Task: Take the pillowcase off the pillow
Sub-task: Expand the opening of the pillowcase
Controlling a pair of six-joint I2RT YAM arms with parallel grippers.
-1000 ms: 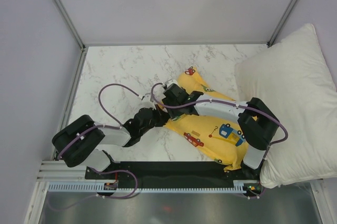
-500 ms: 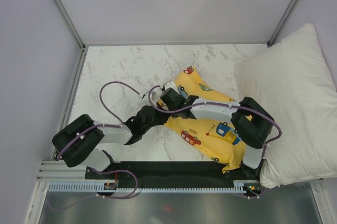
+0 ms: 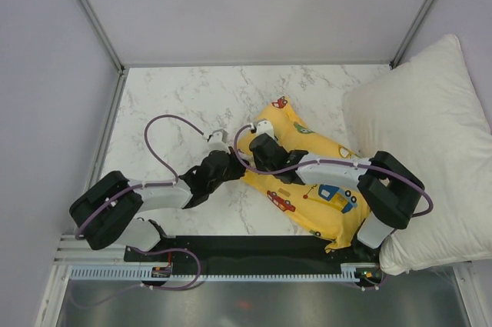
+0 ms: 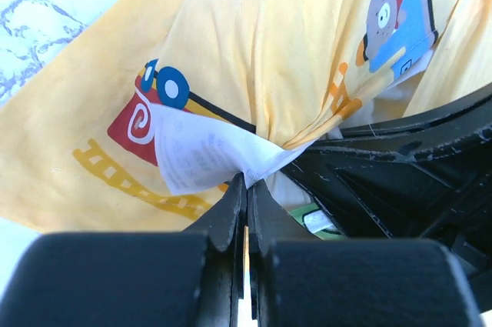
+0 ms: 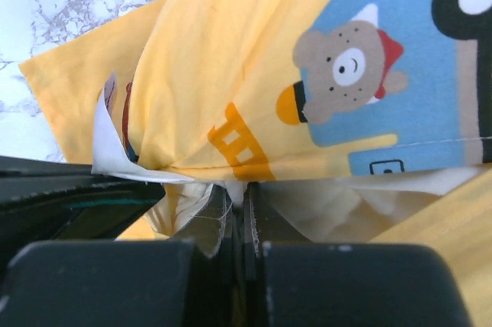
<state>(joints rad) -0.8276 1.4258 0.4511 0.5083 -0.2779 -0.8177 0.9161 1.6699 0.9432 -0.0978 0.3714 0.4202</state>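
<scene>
I'm watching both grippers meeting tip to tip at the open end of the pillowcase (image 3: 311,188). The left gripper (image 4: 246,186) is clenching the yellow hem right at the white label (image 4: 204,154). The right gripper (image 5: 238,192) is clamping shut just beside it on pale cloth poking out under the hem. I'm reading that cloth as the case's own inner fabric (image 5: 315,205), though I'm not certain. The bulk of the case is lying straight ahead of the left gripper, with its long axis running away from those fingers. For the right gripper it is trailing back under its own wrist and forearm, toward that arm's base. I'm judging the next move as the right gripper opening and taking a new grip. The left is holding the hem and the right is gripping the case's own cloth.
</scene>
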